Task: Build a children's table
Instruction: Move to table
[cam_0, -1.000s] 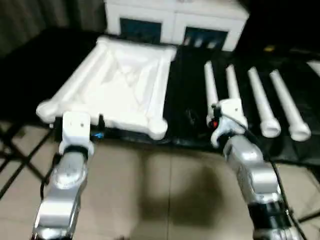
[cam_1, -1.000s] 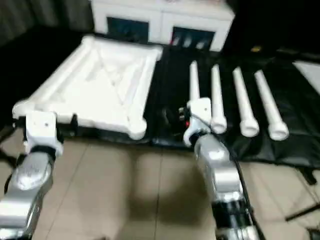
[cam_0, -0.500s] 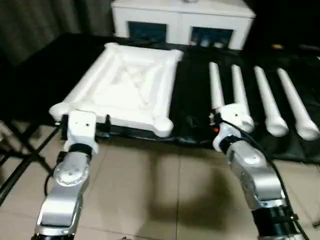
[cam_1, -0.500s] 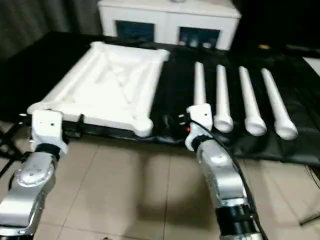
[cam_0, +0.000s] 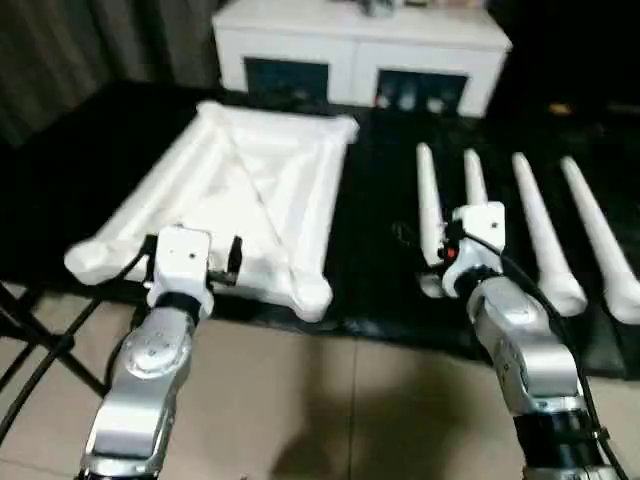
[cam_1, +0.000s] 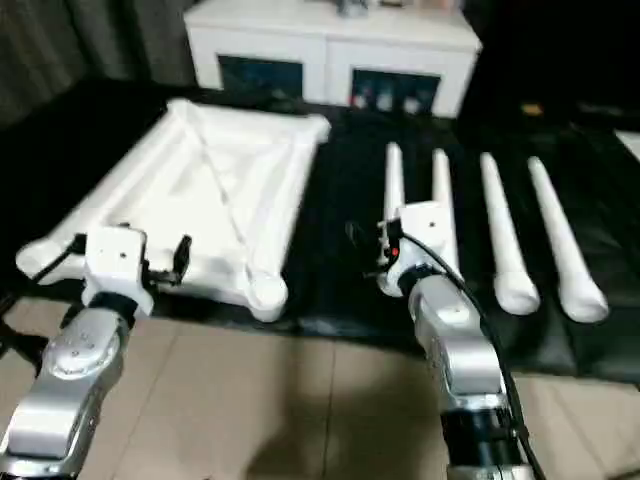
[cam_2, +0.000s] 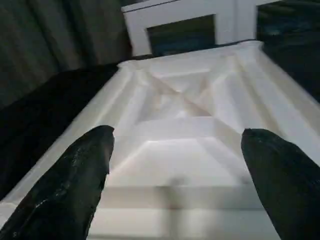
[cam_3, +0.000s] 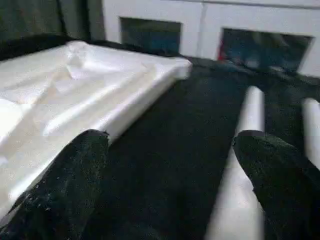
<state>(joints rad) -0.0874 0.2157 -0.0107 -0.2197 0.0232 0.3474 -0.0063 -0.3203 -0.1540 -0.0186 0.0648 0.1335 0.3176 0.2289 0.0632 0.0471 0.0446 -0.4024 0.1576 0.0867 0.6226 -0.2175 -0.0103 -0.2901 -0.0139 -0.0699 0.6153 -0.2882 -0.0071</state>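
Item 1: white plastic rectangular tabletop (cam_0: 235, 205), lying upside down on the black-covered desk (cam_0: 375, 260), ribbed underside and round corner sockets facing up, apparently so that legs can be pushed in from above. It is sitting directly ahead of the left hand (cam_2: 175, 165), whose two black fingers are standing wide apart and holding nothing; the near edge of the tabletop is showing between them, close but not gripped.

Item 2: four long tapered white tube legs (cam_0: 527, 225), lying side by side on the same desk, well apart from the tabletop across a strip of bare black cover, wide ends toward the robot. The parallel spacing is leaving room for fingers around each one. The leg nearest the tabletop (cam_3: 247, 160) is lying just beside one finger of the right hand (cam_3: 172, 170), which is also spread wide and empty.

Item 3: white cabinet with glass doors (cam_0: 360, 55), standing beyond both hands, behind the desk; not part of the assembly.

Status: no leg is seated yet; assembly appears to be at its start.
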